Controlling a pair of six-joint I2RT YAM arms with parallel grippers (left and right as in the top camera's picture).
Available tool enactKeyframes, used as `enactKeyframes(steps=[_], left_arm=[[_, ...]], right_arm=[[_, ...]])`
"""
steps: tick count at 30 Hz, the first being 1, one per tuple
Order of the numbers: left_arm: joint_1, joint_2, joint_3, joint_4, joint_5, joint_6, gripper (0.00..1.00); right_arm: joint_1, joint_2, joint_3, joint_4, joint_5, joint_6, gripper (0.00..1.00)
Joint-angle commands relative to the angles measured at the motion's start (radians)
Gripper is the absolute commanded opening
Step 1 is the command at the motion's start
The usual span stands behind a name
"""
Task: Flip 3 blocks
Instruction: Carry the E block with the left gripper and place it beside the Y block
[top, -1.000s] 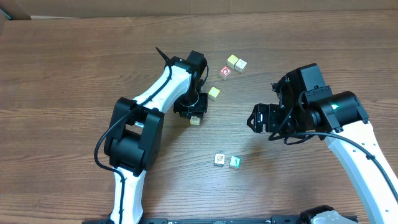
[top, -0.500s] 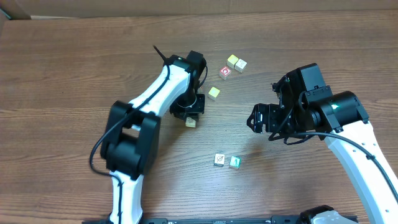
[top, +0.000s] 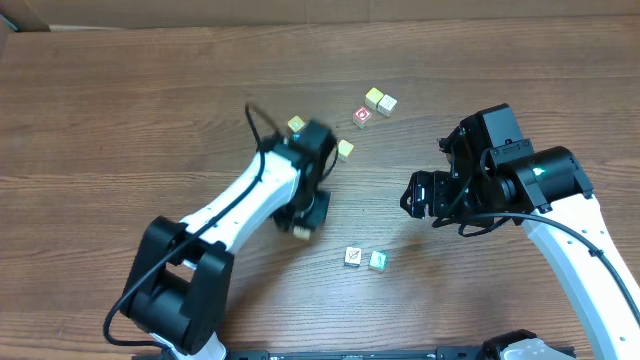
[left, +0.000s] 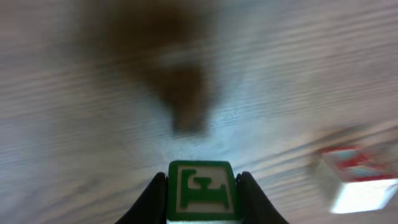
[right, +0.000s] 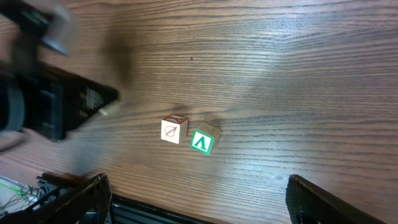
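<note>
**A:** Where do we find the three blocks?

**B:** The teal-faced block (top: 378, 261) lies with its white letter up. The white-faced block (top: 353, 256), marked with a thin dark line, sits just beside it on its left. The third, a green-faced block (left: 200, 191), is further left of the teal one and farther from the arms' bases.

**A:** Is that third one gripped?

**B:** Yes. The left gripper (top: 303, 220) is clamped on it, with a dark finger (left: 152, 198) against each side and the green face turned to the wrist camera. The arm is blurred, so we cannot tell whether the block clears the table (top: 100, 120).

**A:** And the other arm?

**B:** The right gripper (top: 412, 195) hangs to the right of the teal block and farther back. Its jaws are spread wide, with nothing between them.

**A:** What else do we see?

**B:** Well beyond the teal block lies a red-faced cube (top: 362, 116), with a yellow-topped and a white-topped cube touching each other just past it. Two single yellow cubes, one (top: 345, 150) and another (top: 296, 124), lie to its left.
</note>
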Motion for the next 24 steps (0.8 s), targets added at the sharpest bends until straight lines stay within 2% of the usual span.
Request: enactKeyframes(steps=[1, 13, 24], left_arm=[[-0.025, -0.034, -0.09, 0.065, 0.114, -0.01, 0.18], [-0.085, -0.037, -0.118, 0.193, 0.153, -0.087, 0.19], [-0.094, -0.037, -0.119, 0.213, 0.198, -0.112, 0.19]], right_arm=[[0.006, -0.002, 0.002, 0.005, 0.01, -0.005, 0.9], [0.006, -0.002, 0.002, 0.01, 0.01, -0.004, 0.91], [0.006, -0.002, 0.002, 0.018, 0.01, -0.004, 0.91]])
